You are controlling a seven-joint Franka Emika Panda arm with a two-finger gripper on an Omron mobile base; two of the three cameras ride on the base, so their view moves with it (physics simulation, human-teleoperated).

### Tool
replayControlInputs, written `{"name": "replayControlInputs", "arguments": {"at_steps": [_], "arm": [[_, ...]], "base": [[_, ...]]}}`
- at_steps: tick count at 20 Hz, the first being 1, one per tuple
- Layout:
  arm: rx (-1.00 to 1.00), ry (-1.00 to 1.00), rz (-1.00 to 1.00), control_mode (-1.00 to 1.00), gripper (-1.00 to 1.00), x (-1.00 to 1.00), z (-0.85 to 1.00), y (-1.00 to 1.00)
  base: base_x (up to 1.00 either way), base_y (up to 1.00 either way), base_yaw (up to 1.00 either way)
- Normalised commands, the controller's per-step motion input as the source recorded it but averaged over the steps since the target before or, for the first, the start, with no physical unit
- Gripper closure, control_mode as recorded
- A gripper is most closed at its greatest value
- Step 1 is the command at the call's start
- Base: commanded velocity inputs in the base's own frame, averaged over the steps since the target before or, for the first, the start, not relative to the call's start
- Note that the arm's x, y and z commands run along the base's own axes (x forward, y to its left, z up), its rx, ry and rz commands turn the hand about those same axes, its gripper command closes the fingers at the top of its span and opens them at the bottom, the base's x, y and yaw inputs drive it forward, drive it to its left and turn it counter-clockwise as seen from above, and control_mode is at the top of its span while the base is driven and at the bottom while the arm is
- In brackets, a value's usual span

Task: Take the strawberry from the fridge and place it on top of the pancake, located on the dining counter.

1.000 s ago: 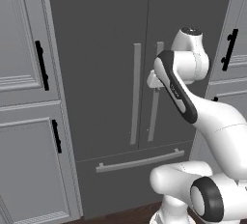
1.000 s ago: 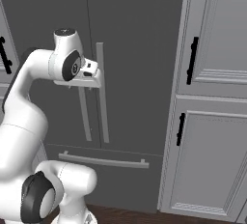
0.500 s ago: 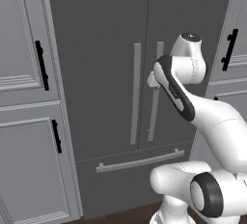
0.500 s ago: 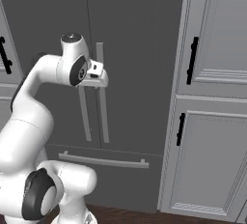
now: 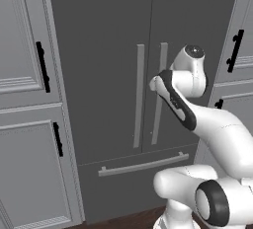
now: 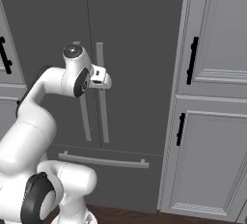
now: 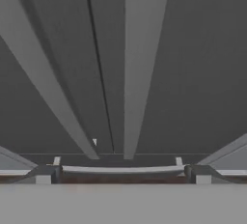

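Note:
The fridge [image 5: 104, 50] [image 6: 140, 35] stands in front of me with both dark grey doors closed, so the strawberry is hidden. The pancake and the dining counter are out of view. My gripper [image 5: 154, 83] [image 6: 104, 78] hovers at mid-height just in front of the right door's long bar handle [image 5: 159, 99] [image 6: 102, 107], close to the seam. In the hand view the gripper [image 7: 123, 174] is open, its dark fingertips [image 7: 46, 172] far apart with nothing between them. That view looks down the right handle [image 7: 140, 49] and the left handle [image 7: 43, 73].
Light grey panelled cabinets with black handles flank the fridge on the left [image 5: 24, 99] and on the right [image 6: 217, 97]. A freezer drawer with a horizontal bar handle [image 5: 143, 165] [image 6: 103, 161] runs below the doors. Dark wood floor [image 6: 125, 216] lies beneath.
The hand has crept forward and a little to the right, closer to the right door handle. The jaws have stayed wide apart. The fridge doors have not moved.

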Motion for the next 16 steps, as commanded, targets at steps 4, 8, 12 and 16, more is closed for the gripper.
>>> {"name": "replayControlInputs", "arguments": {"at_steps": [4, 8, 12, 16], "arm": [[0.00, 0.00, 0.00, -1.00, -1.00, 0.51, 0.00, -0.06], [0.00, -0.01, 0.00, -1.00, -1.00, 0.46, -0.01, 0.00], [0.00, -0.04, 0.00, -1.00, -1.00, 0.42, -0.06, -0.01], [0.00, -0.02, -0.01, -1.00, -1.00, 0.38, -0.08, -0.09]], "base": [[0.00, 0.00, 0.00], [0.00, 0.00, 0.00], [0.00, 0.00, 0.00], [0.00, 0.00, 0.00]]}}
